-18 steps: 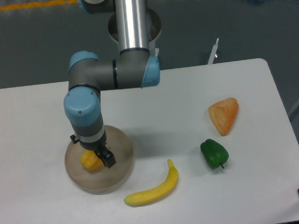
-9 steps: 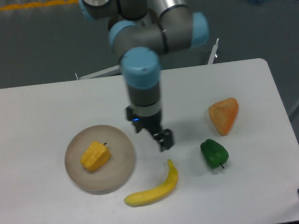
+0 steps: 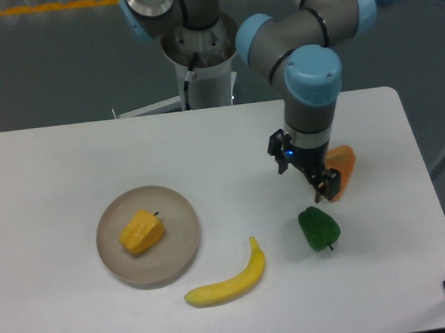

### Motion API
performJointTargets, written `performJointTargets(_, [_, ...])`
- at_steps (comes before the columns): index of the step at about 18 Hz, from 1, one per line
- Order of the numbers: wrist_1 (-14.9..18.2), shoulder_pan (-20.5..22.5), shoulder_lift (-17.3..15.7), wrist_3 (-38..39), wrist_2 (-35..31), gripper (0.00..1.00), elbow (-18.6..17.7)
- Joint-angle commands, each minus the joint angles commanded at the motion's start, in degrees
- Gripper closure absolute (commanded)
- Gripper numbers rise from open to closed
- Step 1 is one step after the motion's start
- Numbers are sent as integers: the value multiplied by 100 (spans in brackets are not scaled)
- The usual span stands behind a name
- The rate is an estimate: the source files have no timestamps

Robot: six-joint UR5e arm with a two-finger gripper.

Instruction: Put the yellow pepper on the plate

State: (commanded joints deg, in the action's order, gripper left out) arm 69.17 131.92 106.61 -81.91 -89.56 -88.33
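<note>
Yellow pepper [image 3: 142, 231] lying on plate [image 3: 179, 248]; gripper [image 3: 324, 190] at three o'clock, jaws' gap unclear; no readable writing.

A ribbed, lumpy bright-yellow bell pepper [image 3: 142, 231] with a short dark stem lies on a round, matte beige-grey plate [image 3: 179, 243]. The flat bench [image 3: 56, 169] is plain white. Right of the plate lie a long yellow curved banana [image 3: 228, 279], a glossy dark-green pepper [image 3: 318, 228] and an orange wedge-shaped piece [image 3: 344, 166]. The black end effector [image 3: 323, 188] hangs from a grey arm with light-blue joint caps [image 3: 307, 71].
</note>
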Motion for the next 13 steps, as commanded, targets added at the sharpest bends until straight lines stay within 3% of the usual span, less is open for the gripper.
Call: performJointTargets(13, [0,-18,35,0,-185,0,-105])
